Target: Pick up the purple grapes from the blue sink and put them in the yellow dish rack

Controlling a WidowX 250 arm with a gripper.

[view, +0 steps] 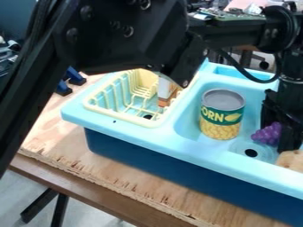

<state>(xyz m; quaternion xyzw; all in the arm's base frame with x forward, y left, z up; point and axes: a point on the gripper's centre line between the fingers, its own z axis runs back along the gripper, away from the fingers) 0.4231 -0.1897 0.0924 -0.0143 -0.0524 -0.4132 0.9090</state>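
A: Start at the left.
B: Blue-and-black clamp-like pieces (66, 83) at the far left of the light plywood tabletop (75, 150). Next, a toy sink with a pale-blue top and dark-blue body (148, 153).
A: Left part of the sink?
B: Pale-yellow plastic dish rack (121, 116), ribbed, along the sink's left edge. Near the rack's right edge, a white-and-brown object (165, 93), partly hidden by the arm.
A: Then the basin.
B: Tin can, grey top, green label band, yellow kernels pictured below (221, 114). Upright, near the basin's left edge, toward the near left corner. Right of it, a round drain with a dark hole (251, 152), close to the near edge.
A: And the purple toy grape bunch (267, 134)?
B: In the basin, just past the drain, right against the black gripper (279, 135) as seen from here.
A: Pincer state?
B: Can't tell whether spread, pressed together or pinching the grapes. It hangs low over the basin's right part, pointing down.
A: Last item?
B: Tan, rounded object (291, 160), cut off by the view's right edge, near the basin's near edge.
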